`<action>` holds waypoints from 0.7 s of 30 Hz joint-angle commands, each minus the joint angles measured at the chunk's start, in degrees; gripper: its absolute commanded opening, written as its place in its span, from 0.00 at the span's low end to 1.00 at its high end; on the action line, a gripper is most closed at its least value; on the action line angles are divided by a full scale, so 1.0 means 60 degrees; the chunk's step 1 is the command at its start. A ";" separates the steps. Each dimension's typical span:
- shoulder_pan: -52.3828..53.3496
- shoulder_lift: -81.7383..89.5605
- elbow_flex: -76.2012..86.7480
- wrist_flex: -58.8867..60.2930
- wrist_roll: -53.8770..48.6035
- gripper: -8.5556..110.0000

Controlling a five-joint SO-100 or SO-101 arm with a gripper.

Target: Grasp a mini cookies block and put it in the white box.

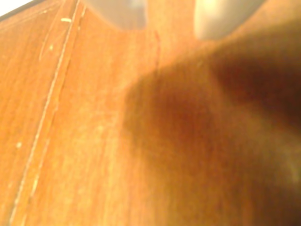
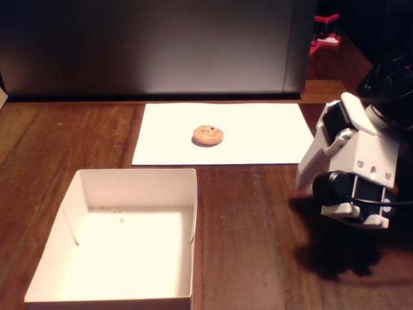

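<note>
The mini cookies block [image 2: 208, 135] is a small round golden-brown cookie lying on a flat white paper sheet [image 2: 258, 132] at the back of the table. The white box [image 2: 129, 177] stands at the front left, holding only a few crumbs. My gripper [image 2: 303, 184] hangs low over the wood at the right, well apart from both the cookie and the box. In the wrist view the gripper [image 1: 170, 23] shows as two blurred grey fingertips [image 1: 122, 14] at the top edge with bare wood between them, holding nothing. The cookie and box are out of the wrist view.
A dark grey panel [image 2: 155, 45] stands along the back edge. A red object [image 2: 326, 35] sits at the far right behind it. The brown wooden table [image 2: 245, 226] lies between box and arm; its plank seams [image 1: 42, 122] show in the wrist view.
</note>
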 commanded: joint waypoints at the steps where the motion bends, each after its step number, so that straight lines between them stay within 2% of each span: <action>1: -0.0469 0.0674 -0.0117 0.0132 -0.0044 0.11; 5: -0.0469 0.0674 -0.0029 -0.0117 -0.1377 0.11; 11: -0.0073 0.0674 0.0161 -0.1230 -0.1245 0.11; 21: 0.1099 0.0674 -0.0366 -0.4907 -0.1230 0.11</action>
